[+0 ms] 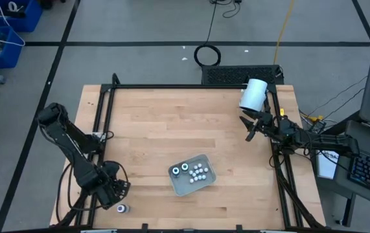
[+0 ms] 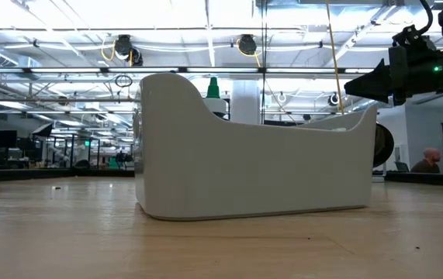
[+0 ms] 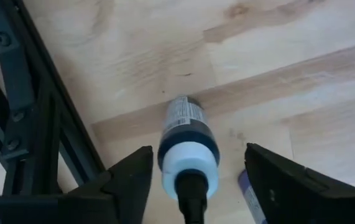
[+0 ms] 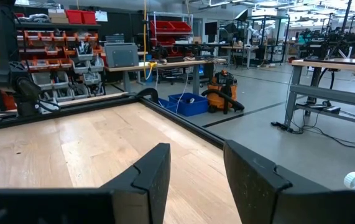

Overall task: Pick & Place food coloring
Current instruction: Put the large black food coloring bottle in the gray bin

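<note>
One dark-bodied food coloring bottle [image 3: 186,140] with a pale top rests on the table near its near left corner [image 1: 122,208]. My left gripper [image 3: 199,186] [image 1: 118,196] is open, with one finger on each side of the bottle and clear of it. A purplish thing [image 3: 247,190] peeks out beside one finger. Several small round white pieces and two dark bottles [image 1: 180,169] sit in the grey tray [image 1: 205,183]. My right gripper [image 4: 196,180] [image 1: 249,129] is open above the table's right side, below the white cylinder [image 1: 254,94].
The tray [image 2: 252,155] stands near the middle of the table's near half and fills the low view. A black frame rail [image 3: 28,124] runs close beside the left gripper. The white cylinder lies at the far right corner. Bare wood stretches between the tray and the left gripper.
</note>
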`<state>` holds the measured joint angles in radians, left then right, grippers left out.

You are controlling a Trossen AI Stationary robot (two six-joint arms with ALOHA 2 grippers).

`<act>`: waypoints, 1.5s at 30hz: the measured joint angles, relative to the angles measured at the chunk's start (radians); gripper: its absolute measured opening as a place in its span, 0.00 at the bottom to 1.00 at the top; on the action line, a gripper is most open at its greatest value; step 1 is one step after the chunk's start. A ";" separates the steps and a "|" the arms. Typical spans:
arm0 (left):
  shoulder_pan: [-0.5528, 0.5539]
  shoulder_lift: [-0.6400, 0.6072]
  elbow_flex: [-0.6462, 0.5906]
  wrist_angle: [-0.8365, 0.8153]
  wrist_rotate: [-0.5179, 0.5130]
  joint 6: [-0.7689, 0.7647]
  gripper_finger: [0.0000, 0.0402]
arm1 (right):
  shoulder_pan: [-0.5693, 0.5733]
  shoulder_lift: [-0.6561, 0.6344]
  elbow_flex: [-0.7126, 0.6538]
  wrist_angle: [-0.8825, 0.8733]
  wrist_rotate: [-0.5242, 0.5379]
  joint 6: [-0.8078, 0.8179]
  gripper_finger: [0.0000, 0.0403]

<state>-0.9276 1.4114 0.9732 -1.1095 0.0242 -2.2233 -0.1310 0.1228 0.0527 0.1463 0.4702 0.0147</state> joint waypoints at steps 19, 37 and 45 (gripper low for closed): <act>-0.004 0.000 0.018 0.031 0.003 -0.005 0.37 | 0.000 0.000 0.000 0.000 0.000 0.000 0.35; -0.004 0.004 0.019 0.033 -0.025 -0.008 0.37 | 0.000 0.000 0.000 0.000 0.000 0.000 0.35; -0.004 0.004 0.019 0.031 -0.030 0.020 0.34 | 0.000 0.000 0.000 0.000 0.000 0.000 0.35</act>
<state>-0.9318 1.4158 0.9920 -1.0785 -0.0062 -2.2032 -0.1310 0.1226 0.0527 0.1463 0.4702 0.0147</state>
